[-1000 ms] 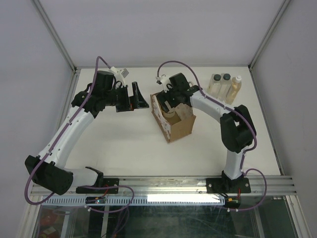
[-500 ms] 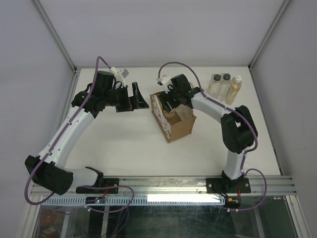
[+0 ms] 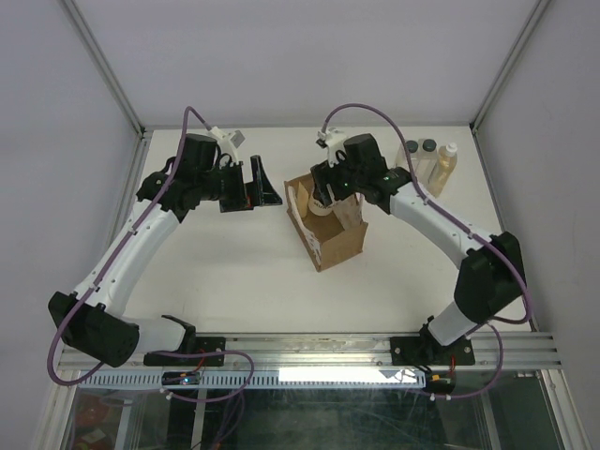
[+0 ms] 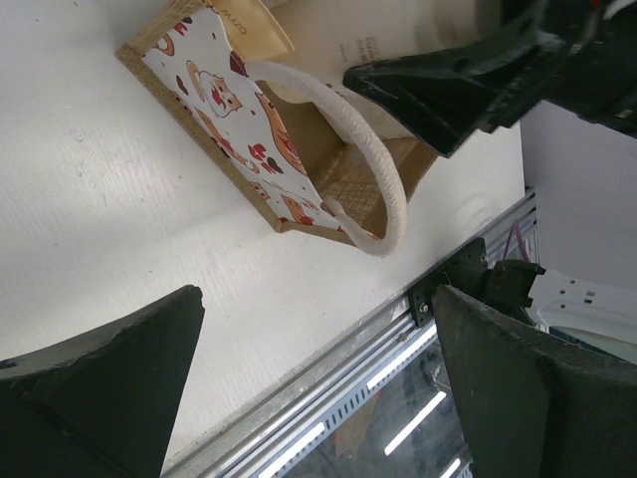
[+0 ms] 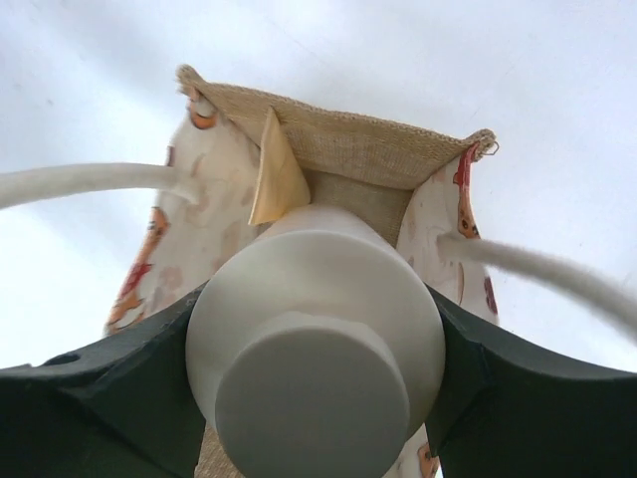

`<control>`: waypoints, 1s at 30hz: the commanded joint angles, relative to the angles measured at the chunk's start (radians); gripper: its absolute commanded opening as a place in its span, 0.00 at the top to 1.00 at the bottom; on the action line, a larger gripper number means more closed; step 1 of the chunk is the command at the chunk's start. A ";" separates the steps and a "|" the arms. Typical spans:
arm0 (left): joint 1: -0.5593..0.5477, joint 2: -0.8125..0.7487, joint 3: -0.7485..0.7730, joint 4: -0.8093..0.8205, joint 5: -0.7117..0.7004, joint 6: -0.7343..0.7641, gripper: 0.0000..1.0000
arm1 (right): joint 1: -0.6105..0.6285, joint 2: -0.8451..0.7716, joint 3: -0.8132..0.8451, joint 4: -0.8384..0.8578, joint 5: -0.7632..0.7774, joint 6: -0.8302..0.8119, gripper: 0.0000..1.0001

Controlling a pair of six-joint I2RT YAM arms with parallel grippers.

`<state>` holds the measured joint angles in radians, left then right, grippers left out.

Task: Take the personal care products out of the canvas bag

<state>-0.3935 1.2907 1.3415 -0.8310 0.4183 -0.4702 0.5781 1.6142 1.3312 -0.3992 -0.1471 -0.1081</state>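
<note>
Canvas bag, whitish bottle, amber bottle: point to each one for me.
canvas bag [image 3: 339, 242], top external view, on its brown side panel.
whitish bottle [image 5: 316, 299], right wrist view, on its shoulder.
amber bottle [image 3: 442, 171], top external view, on its body.

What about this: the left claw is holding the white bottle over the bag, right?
No, the right gripper holds the white bottle over the canvas bag; the right wrist view shows it. The left gripper is open, holding nothing.
</note>
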 commanded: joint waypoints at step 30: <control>-0.006 0.010 -0.005 0.041 0.025 0.011 0.01 | -0.283 -0.445 0.103 0.246 0.070 0.524 1.00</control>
<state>-0.3935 1.3094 1.3415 -0.8295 0.4221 -0.4698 0.2951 1.2812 1.3354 -0.2081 -0.2100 0.5159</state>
